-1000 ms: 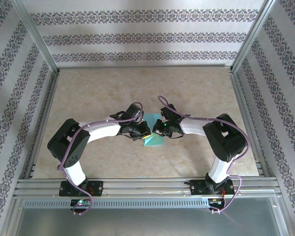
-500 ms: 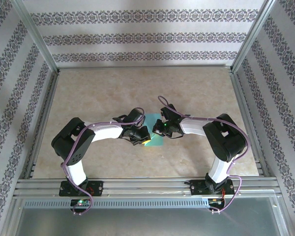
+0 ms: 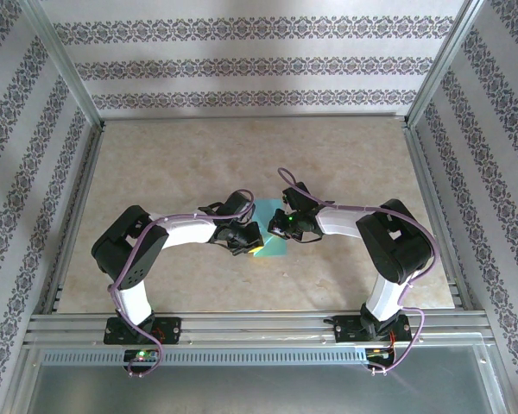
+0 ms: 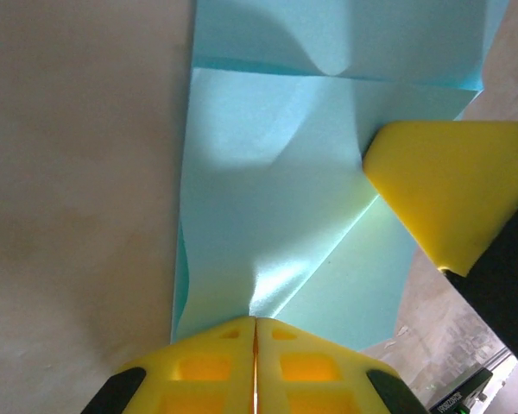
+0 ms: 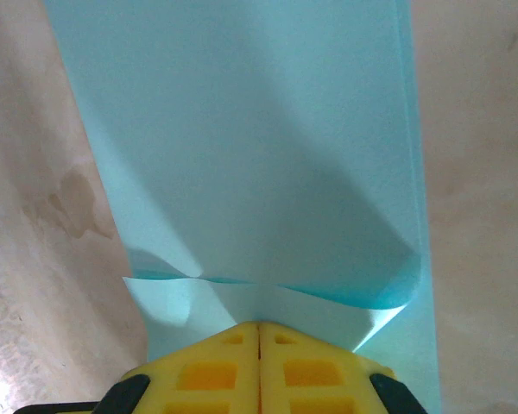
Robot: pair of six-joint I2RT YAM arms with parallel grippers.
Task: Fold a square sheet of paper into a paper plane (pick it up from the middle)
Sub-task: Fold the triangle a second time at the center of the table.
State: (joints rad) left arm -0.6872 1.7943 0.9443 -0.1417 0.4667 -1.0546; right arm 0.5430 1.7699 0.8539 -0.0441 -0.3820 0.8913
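Left claw (image 4: 255, 321) is pinched tight on the near edge of the teal paper (image 4: 268, 172), at 6 o'clock in its wrist view, with a crease running up from the grip. Right claw (image 5: 259, 326) is clamped shut on the paper too, which curls at its tips. From above, both claws meet mid-worktop (image 3: 173, 164), the buckled paper between them.

Both arms reach inward with elbows out, left pincer (image 4: 255, 323) and right pincer (image 5: 259, 328) clamped shut, tips close together.
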